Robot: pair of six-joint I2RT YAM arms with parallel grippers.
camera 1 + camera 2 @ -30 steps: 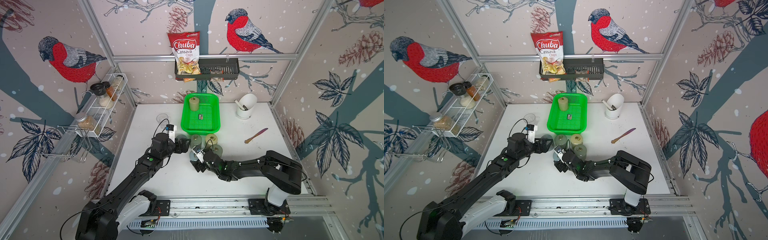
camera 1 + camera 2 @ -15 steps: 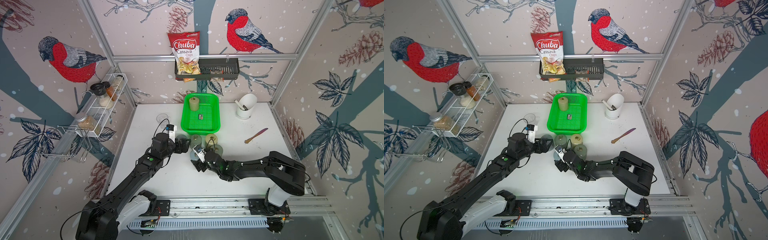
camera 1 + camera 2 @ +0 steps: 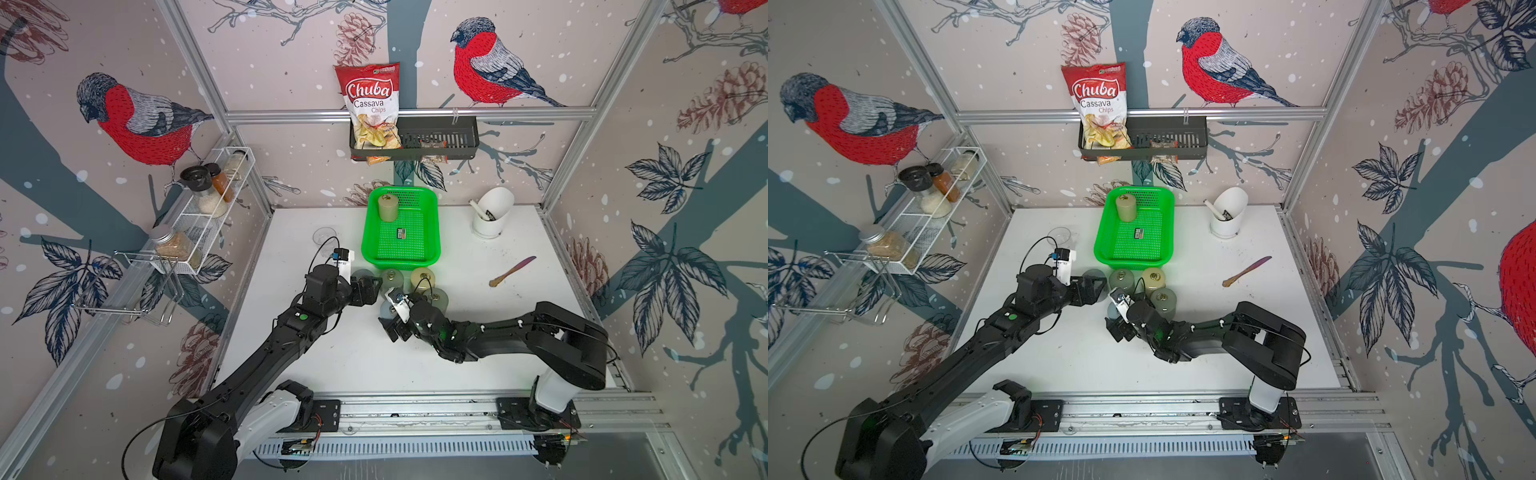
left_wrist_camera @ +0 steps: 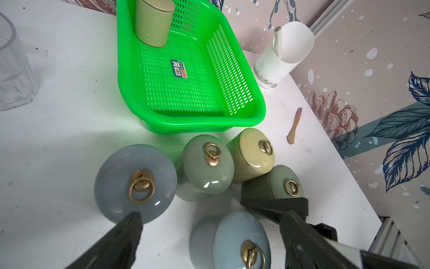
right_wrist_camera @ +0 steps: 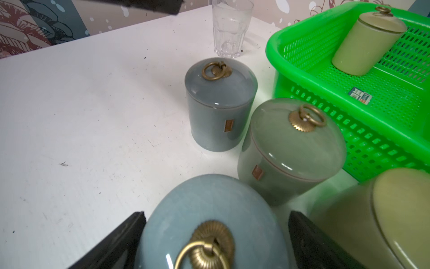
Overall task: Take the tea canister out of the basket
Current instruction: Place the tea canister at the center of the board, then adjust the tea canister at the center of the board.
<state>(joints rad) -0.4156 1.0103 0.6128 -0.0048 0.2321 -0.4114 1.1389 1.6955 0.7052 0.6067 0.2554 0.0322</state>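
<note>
The bright green basket point(image 3: 435, 232) point(image 3: 1169, 232) stands at the back of the table. One olive tea canister point(image 3: 387, 208) point(image 3: 1126, 208) point(image 4: 153, 23) point(image 5: 365, 44) stands upright in its far left corner. My right gripper point(image 3: 394, 329) point(image 5: 216, 213) is open, its fingers on either side of a light blue canister point(image 3: 385, 309) point(image 4: 242, 237) point(image 5: 204, 200) on the table, with a gap at each finger. My left gripper point(image 3: 368, 286) point(image 4: 188, 208) is open and holds nothing, just above a grey-blue canister point(image 3: 360, 275) point(image 4: 135, 179).
Three more canisters stand before the basket: pale green point(image 3: 390, 278), yellow point(image 3: 422, 277), dark green point(image 3: 437, 300). A glass point(image 3: 325, 235) is left of the basket. A white utensil cup point(image 3: 490, 216) and a wooden spreader point(image 3: 513, 271) lie right. Wall racks point(image 3: 415, 141) point(image 3: 208, 208) hang above.
My right gripper has opened wider around the light blue canister and has risen a little. The left arm has not moved.
</note>
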